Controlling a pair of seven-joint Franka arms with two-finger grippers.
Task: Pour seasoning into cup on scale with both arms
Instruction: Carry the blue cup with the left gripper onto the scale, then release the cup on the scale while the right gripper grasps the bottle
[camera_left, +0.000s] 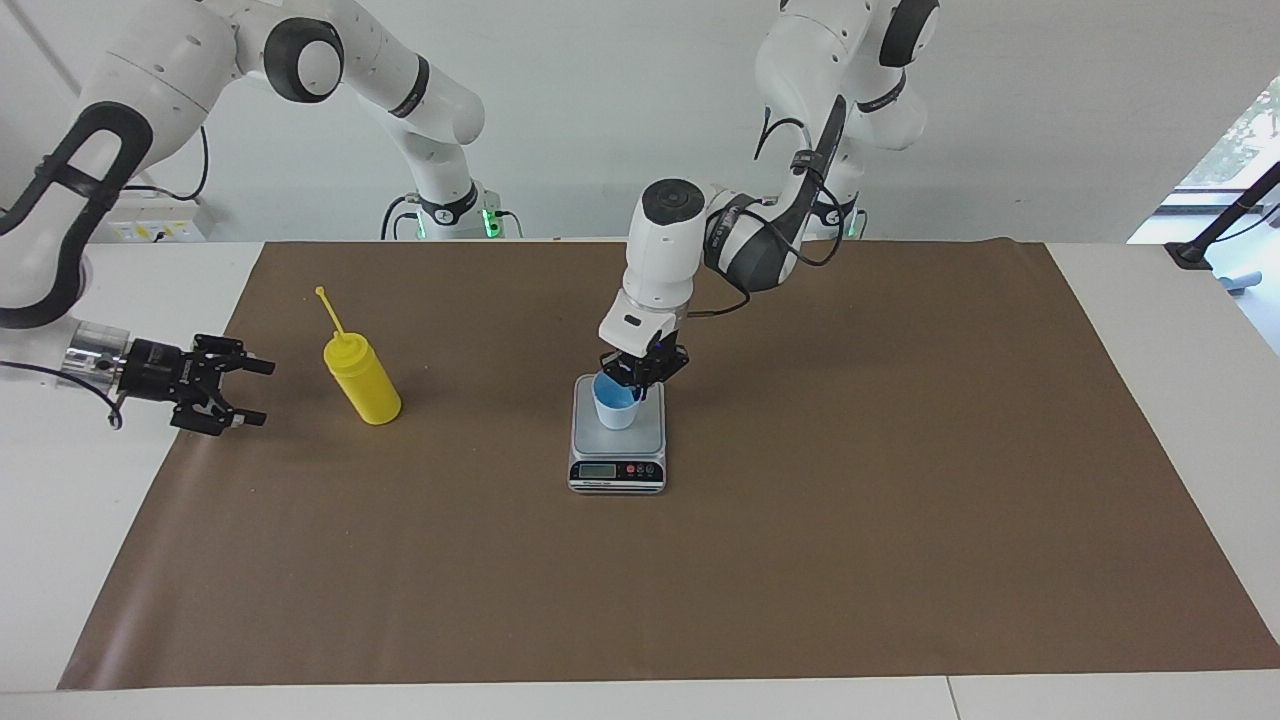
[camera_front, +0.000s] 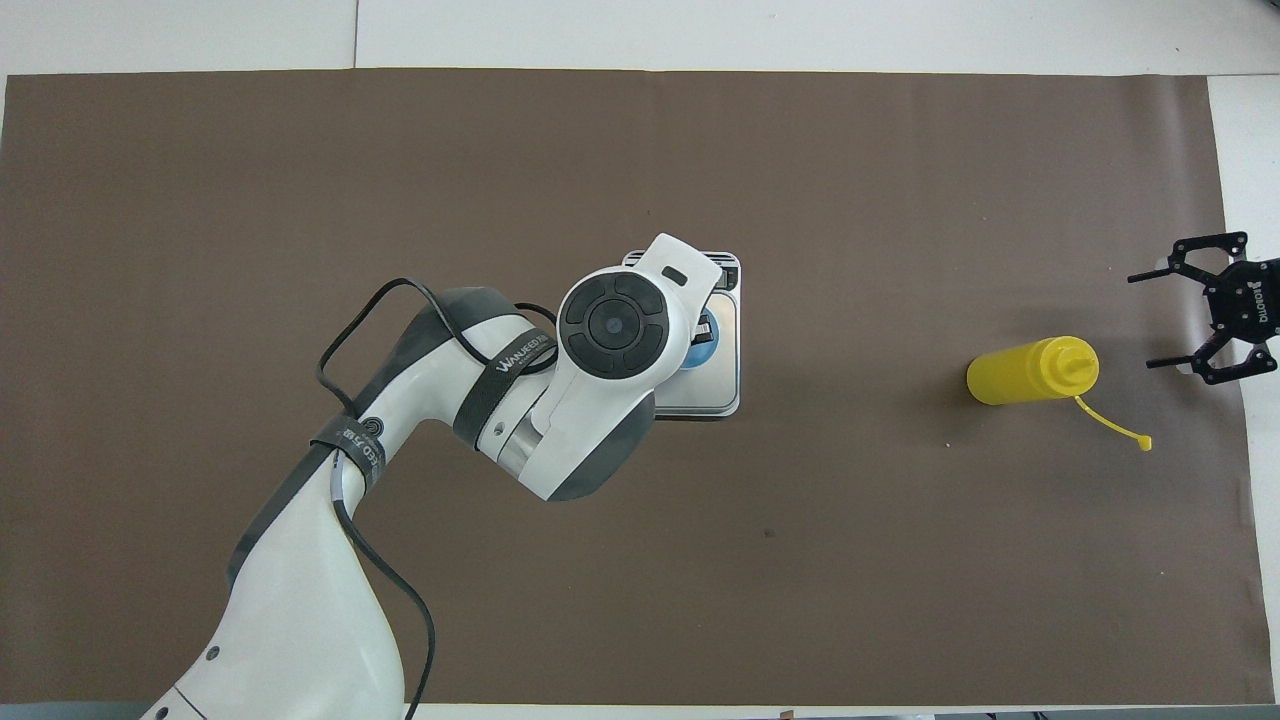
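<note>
Your left gripper (camera_left: 640, 382) is clenched on the rim of the cup (camera_left: 615, 405), one finger inside and one outside on the side toward the left arm's end of the table. The cup hangs directly below the gripper, upright, mouth up, over the platform of the scale (camera_left: 618, 434); you cannot tell whether its base touches the platform. The scale's display and buttons (camera_left: 617, 470) face away from the robots. In the overhead view the left arm's wrist covers most of the cup (camera_front: 703, 345).

Your right gripper (camera_left: 245, 392) is released, its fingers spread wide and pointing slantwise down toward the seasoning bottle (camera_left: 364, 385). The bottle stands just ahead of those fingertips, apart from them, on the brown mat (camera_left: 800, 560). Its long axis is vertical, and its thin nozzle stick (camera_left: 330, 313) rises from the cap, slanting toward the right arm's end of the table.
</note>
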